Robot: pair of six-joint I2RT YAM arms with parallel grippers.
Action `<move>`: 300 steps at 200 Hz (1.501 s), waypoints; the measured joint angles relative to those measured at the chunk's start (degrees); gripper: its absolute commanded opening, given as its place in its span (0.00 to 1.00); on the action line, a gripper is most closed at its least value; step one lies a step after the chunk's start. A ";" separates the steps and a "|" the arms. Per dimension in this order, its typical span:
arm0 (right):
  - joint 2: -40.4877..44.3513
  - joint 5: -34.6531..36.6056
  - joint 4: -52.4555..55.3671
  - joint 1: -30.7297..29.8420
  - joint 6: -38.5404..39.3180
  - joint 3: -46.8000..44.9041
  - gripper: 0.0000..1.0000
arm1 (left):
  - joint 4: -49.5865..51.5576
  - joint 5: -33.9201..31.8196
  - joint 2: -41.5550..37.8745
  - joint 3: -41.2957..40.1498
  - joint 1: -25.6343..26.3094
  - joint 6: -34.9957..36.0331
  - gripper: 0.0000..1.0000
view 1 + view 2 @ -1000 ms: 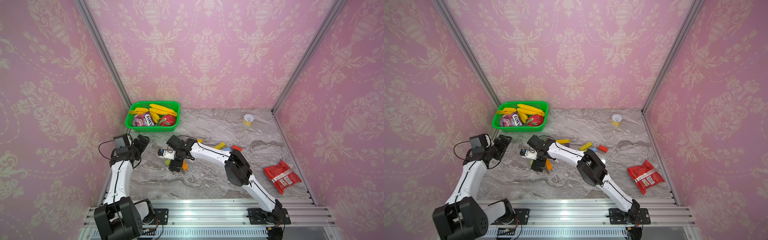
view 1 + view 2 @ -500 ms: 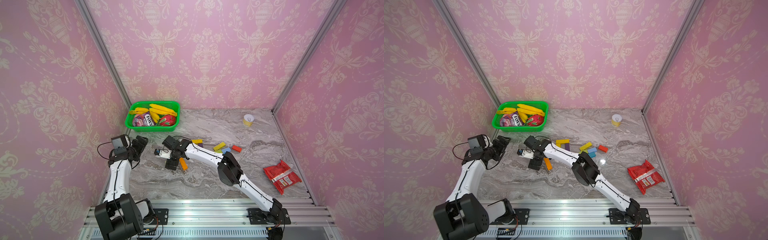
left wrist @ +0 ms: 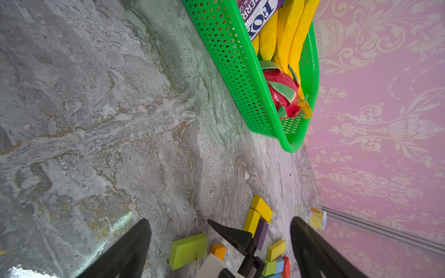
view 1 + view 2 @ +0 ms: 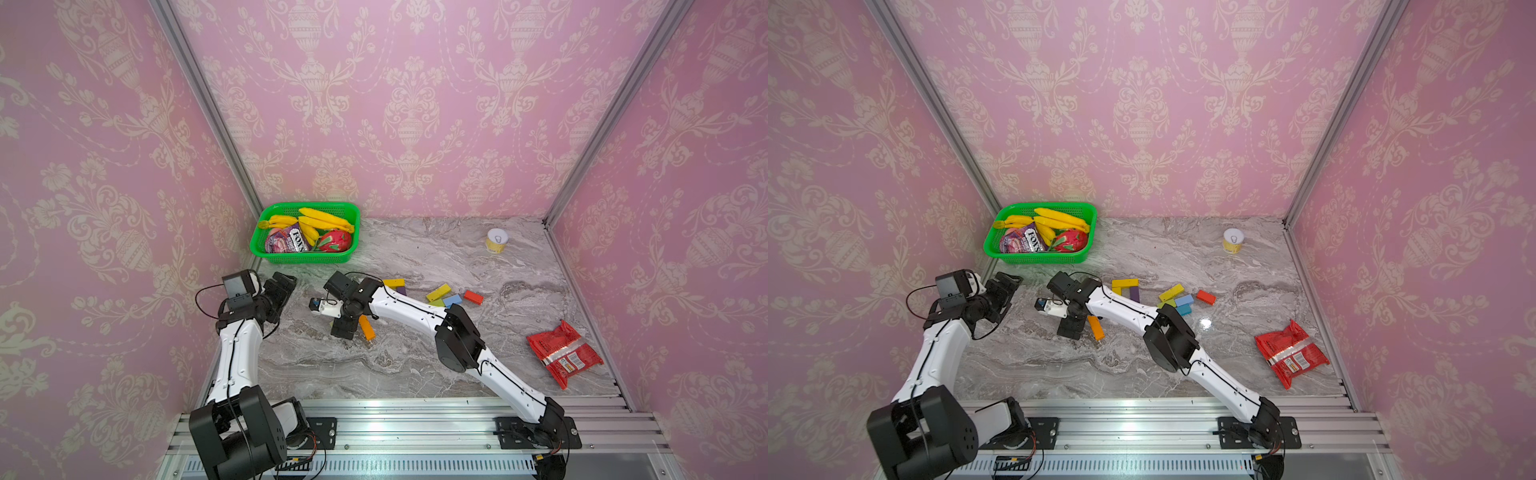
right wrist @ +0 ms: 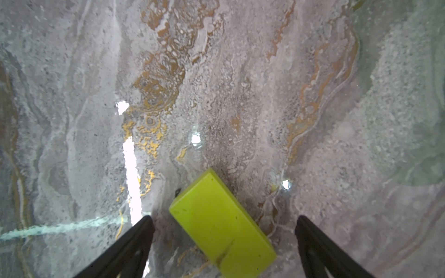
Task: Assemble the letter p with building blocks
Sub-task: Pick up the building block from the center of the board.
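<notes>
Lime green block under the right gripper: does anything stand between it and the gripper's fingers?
Nothing visible does. In the right wrist view the lime green block lies flat on the marble table, askew between the open fingers of the right gripper, with bare table on both sides.

A basket is sitting in the back left corner of the table, bananas lying in it; a can is standing near the back right corner; a packet is lying front right; blocks are lying mid-table, a stray block lying left of them.
</notes>
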State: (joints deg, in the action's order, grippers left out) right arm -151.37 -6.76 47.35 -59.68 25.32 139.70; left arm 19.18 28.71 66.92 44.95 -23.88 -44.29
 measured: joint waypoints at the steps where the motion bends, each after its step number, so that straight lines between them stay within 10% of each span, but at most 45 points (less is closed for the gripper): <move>1: 0.02 0.00 0.00 0.00 0.00 -0.04 0.89 | 0.00 0.02 0.00 0.00 0.00 0.00 0.92; 100: 3.23 1.95 -1.75 -0.33 -2.12 -6.10 0.15 | -0.20 1.53 1.53 -0.55 0.00 0.94 0.92; 300: 17.35 9.53 -5.64 -0.20 -1.22 -22.25 0.13 | -7.91 3.13 16.83 1.55 13.55 -0.17 0.92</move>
State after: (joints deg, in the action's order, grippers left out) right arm -134.02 2.76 41.71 -59.88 24.10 117.45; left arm 11.27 31.83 83.74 46.50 -10.33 -44.47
